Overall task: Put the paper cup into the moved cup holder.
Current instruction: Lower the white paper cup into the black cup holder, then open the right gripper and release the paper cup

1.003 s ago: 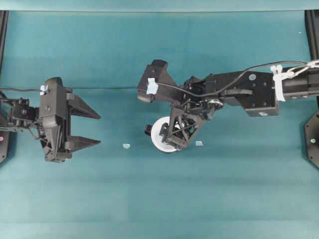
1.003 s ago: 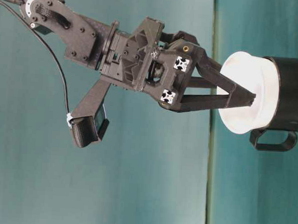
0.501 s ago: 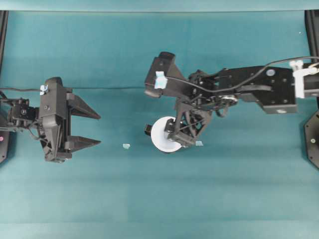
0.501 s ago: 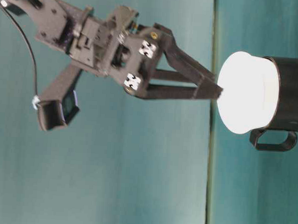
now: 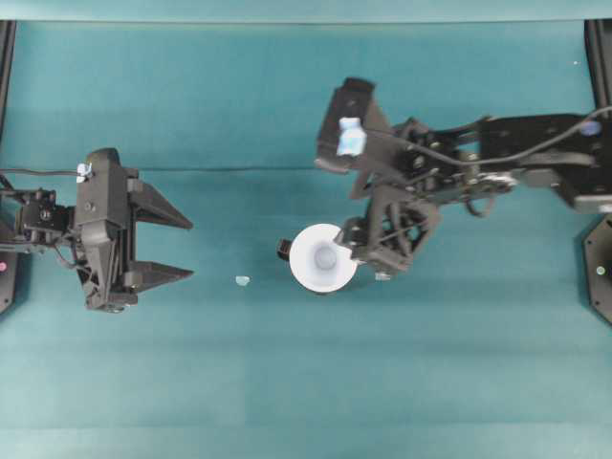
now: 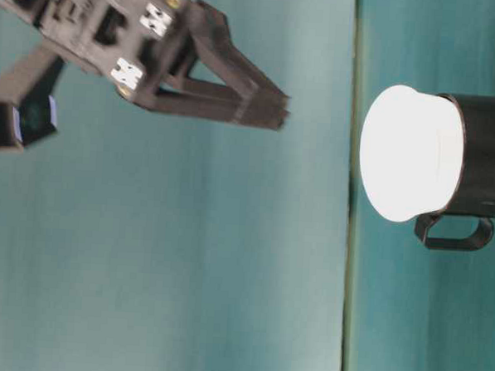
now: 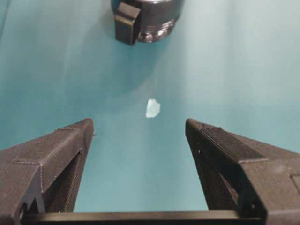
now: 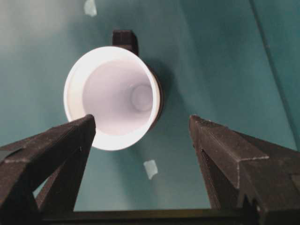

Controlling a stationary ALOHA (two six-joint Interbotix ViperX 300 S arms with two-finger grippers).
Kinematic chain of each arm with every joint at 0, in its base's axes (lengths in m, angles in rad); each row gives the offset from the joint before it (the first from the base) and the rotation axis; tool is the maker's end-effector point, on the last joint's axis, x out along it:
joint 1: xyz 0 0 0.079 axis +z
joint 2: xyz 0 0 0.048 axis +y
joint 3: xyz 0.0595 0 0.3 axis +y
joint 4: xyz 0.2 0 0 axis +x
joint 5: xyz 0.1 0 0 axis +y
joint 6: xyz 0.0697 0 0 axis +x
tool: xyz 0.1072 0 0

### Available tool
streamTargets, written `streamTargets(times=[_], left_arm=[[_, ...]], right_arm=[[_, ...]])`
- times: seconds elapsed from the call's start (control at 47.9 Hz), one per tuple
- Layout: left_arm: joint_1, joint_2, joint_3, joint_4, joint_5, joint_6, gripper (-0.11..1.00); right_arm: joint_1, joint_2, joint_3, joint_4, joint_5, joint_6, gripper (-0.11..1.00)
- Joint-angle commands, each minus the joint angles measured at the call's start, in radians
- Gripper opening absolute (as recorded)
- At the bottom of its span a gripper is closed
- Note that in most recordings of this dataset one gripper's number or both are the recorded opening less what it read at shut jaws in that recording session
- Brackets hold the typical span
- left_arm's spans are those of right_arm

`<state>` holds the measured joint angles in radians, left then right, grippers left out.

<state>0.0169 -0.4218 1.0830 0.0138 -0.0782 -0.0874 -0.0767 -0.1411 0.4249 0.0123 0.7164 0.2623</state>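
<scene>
Overhead exterior view: the paper cup is seen seated upright inside the cup holder, white rim showing above the black wall, with only the holder's small handle peeking out on the side away from the right gripper. That right gripper is seen spread wide and empty, raised clear of the cup, its fingers hanging just beside the rim with nothing pinched between them. From the right wrist view the cup is caught ahead of and below the spread fingers, nearer the left-hand finger in the picture, its round base visible down inside, and the holder's handle sits on the cup's far side. A small pale scrap lies on the tabletop between the fingers, closer to the gripper than the cup is. At table level a clear gap is shown between the right gripper's fingertips and the cup, which stands proud of the holder. The left gripper is held well apart from it all, also spread and empty. Through its wrist camera the holder is seen straight ahead beyond the fingers, with another pale scrap lying on the tabletop between gripper and holder.
</scene>
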Motion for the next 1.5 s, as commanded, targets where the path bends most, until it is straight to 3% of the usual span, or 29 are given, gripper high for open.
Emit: streamTargets(times=[0.0,0.292,1.483], left_arm=[[-0.002,-0.002,-0.012,0.003,-0.005,-0.002,0.81],[-0.002,-0.002,-0.012,0.003,-0.005,-0.002,0.81],[-0.003,-0.002,-0.014,0.003,-0.005,-0.003,0.81]], right_arm=[[0.003,-0.048,0.008,-0.002,-0.025,-0.005,0.88],[0.014,-0.1,0.072,-0.002,-0.149,-0.018,0.88],[0.017,-0.104,0.08,-0.002,-0.149,-0.028,0.88]])
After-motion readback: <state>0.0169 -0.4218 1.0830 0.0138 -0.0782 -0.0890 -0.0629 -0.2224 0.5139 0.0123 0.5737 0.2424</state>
